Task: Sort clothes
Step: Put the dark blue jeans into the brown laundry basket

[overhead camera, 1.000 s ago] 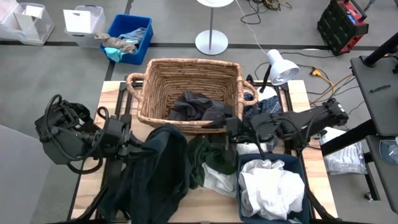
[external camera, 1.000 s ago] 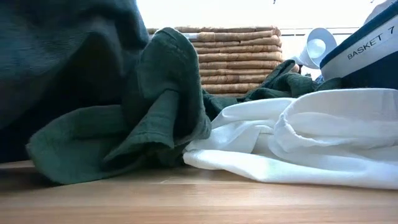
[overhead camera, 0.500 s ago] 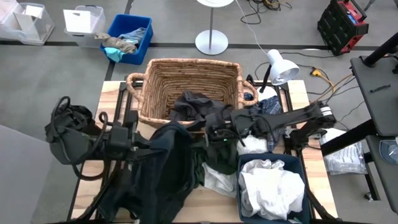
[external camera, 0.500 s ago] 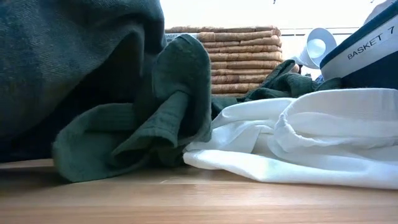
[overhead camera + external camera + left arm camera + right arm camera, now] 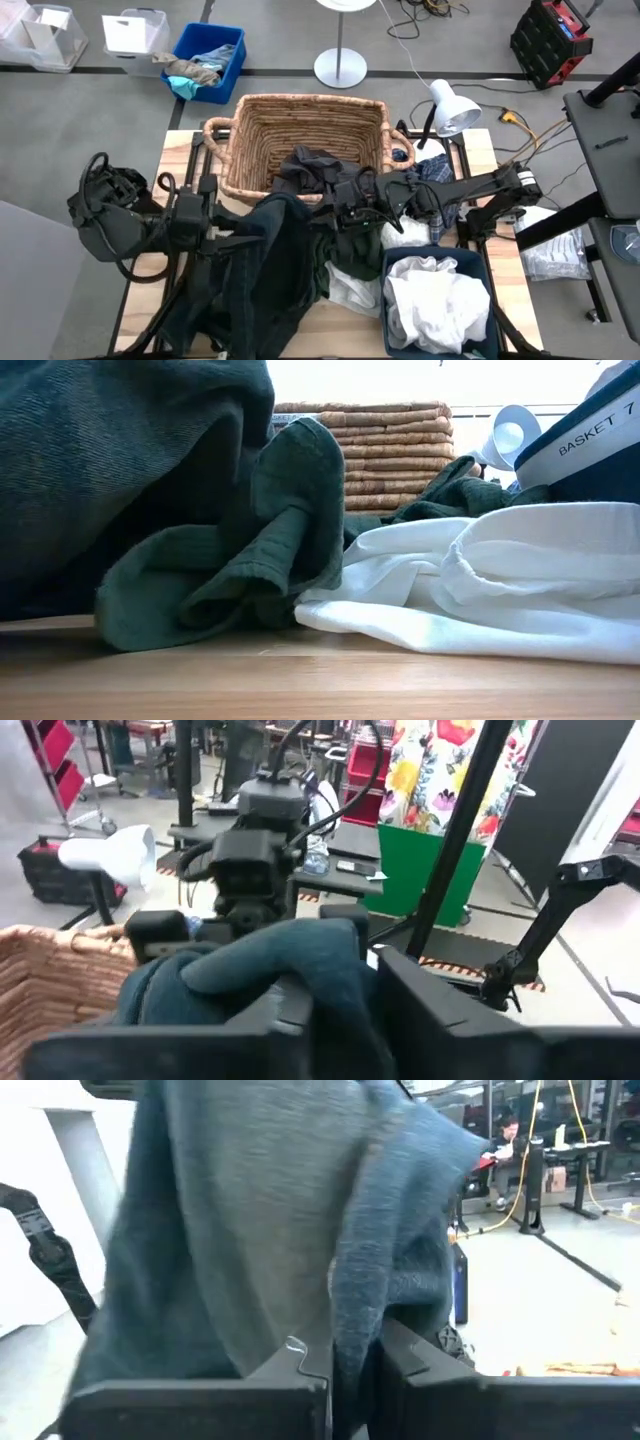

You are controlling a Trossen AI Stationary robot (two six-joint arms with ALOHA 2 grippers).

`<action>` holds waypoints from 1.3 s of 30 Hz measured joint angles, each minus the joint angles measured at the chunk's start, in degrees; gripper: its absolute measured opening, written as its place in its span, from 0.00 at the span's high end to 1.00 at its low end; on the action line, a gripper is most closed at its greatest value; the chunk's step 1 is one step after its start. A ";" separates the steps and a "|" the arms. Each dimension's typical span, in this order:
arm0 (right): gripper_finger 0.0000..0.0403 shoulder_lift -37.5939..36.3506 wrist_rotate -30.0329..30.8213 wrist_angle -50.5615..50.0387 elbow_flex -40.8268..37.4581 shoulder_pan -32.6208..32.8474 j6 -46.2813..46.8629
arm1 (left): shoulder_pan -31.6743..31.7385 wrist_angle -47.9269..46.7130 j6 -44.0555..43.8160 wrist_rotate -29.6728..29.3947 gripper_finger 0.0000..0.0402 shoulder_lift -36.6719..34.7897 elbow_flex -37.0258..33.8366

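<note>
A dark blue-green cloth (image 5: 270, 970) is bunched up between the two dark fingers (image 5: 430, 1020) of the left end effector (image 5: 330, 1020), which are opening to let go of it. Just behind the cloth is the other arm's end effector (image 5: 250, 870), a black boxy thing with wires on top. A white lamp (image 5: 110, 855) stands near it. The edge of a woven basket (image 5: 50, 980) shows to one side. Far back there is a green board (image 5: 420, 870) and a flowery cloth (image 5: 440, 765).

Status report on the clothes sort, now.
Left gripper opening to let go, right gripper shut on the dark garment at the wicker basket. Nothing in the way.
</note>
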 joint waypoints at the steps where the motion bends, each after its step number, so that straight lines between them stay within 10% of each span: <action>1: 0.96 -0.17 0.00 -0.05 0.00 0.00 -0.02 | 0.02 -1.00 -0.65 -0.10 0.77 -0.07 0.01; 15: 0.97 -6.35 0.73 -0.57 -0.04 0.02 -1.59 | 0.02 -31.11 -16.81 -1.41 0.33 -1.28 -0.03; 27: 0.98 -10.70 13.40 -5.81 -0.04 0.04 -4.98 | 0.24 -32.07 -20.23 3.47 0.28 -1.95 -0.07; 39: 0.98 -15.55 26.72 -16.28 -0.02 1.03 -7.63 | -0.08 -31.96 -33.35 23.18 0.28 -2.72 -3.29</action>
